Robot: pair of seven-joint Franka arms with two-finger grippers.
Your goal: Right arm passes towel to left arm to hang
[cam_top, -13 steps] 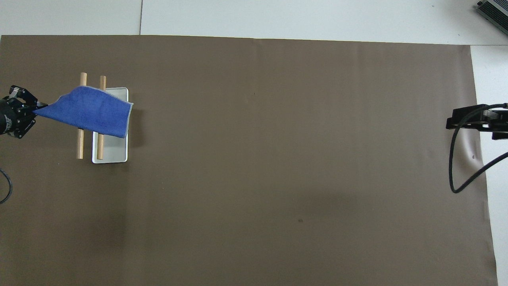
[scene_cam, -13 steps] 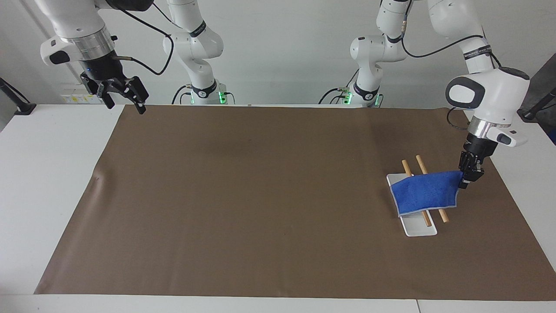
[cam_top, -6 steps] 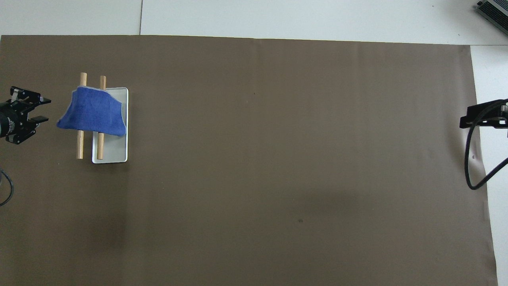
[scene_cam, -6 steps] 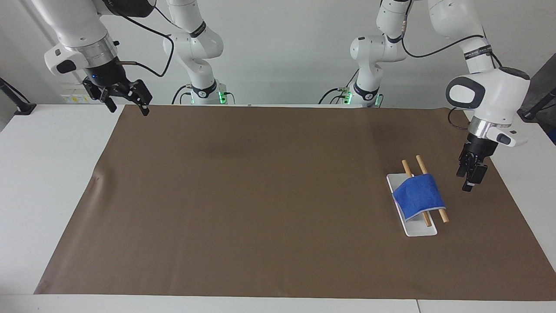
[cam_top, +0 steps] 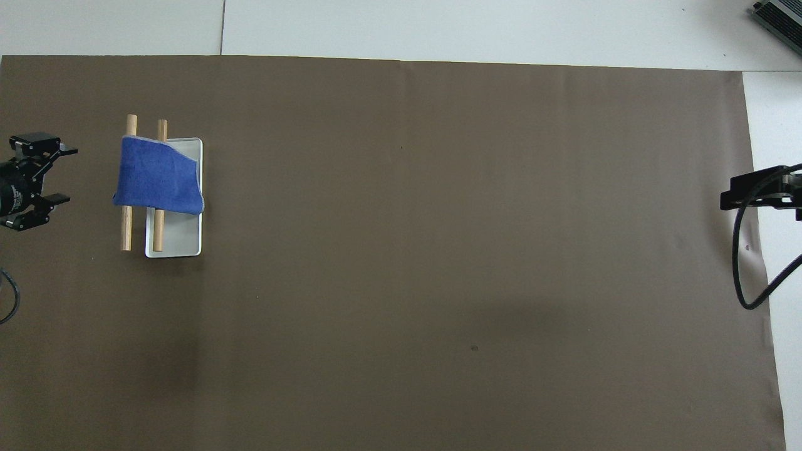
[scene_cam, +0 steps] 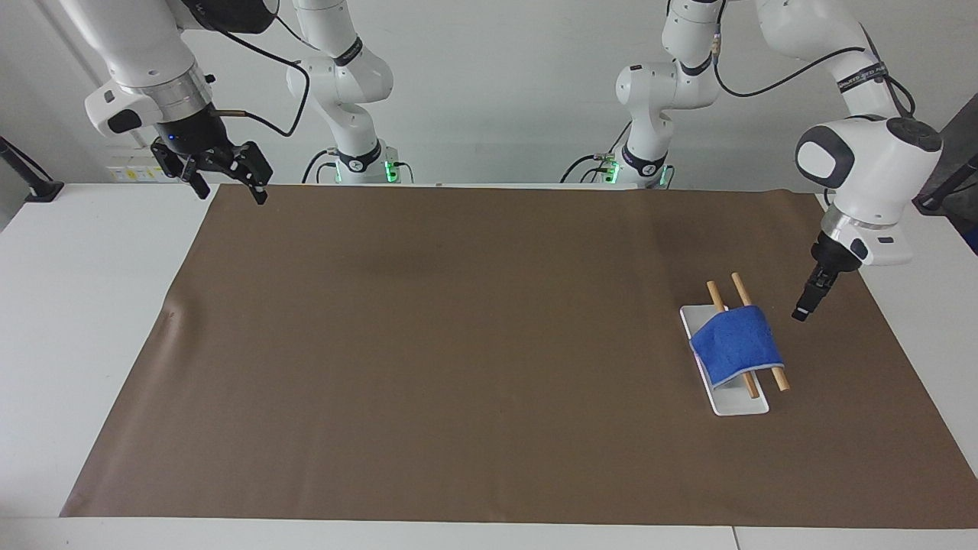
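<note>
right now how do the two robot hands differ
The left hand hangs low over the brown mat, beside the blue towel draped on the wooden rack; the right hand is held high over the mat's corner at the right arm's end, with nothing near it. Both are black, open and empty.

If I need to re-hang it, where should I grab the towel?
Probably the towel's flap hanging off the outer wooden rod, toward the left arm's end. Come in sideways with the open left gripper: it's beside that free edge, while the middle lies on both rods.
</note>
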